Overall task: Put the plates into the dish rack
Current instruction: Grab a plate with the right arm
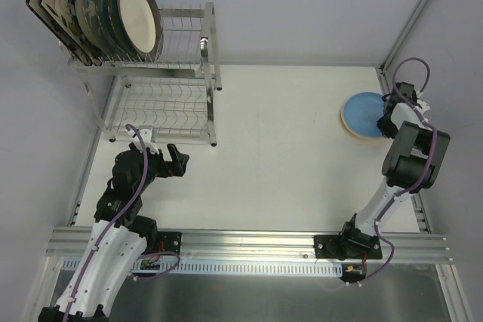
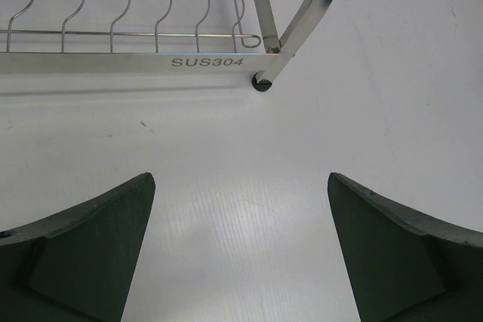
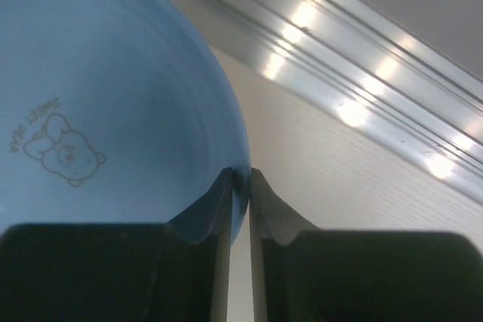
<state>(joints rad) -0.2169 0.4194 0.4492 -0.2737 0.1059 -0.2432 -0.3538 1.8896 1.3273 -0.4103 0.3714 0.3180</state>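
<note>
The silver two-tier dish rack (image 1: pixel 162 88) stands at the back left. Several plates (image 1: pixel 113 16) stand upright in its top tier: a square floral one, dark teal ones and a round dark-rimmed cream one. A light blue plate (image 1: pixel 362 111) lies at the far right. My right gripper (image 1: pixel 389 117) is at its right edge, and in the right wrist view the right gripper (image 3: pixel 241 175) is shut on the rim of the blue plate (image 3: pixel 113 96). My left gripper (image 1: pixel 177 162) is open over bare table before the rack's lower rail (image 2: pixel 151 62), the left gripper (image 2: pixel 240 180) holding nothing.
An aluminium rail (image 3: pixel 362 73) runs along the table's right edge, close beside the blue plate. A slanted frame post (image 1: pixel 411 20) rises at the back right. The rack's lower tier (image 1: pixel 162 115) holds only bare wire slots. A mounting rail (image 1: pixel 249 243) crosses the near edge.
</note>
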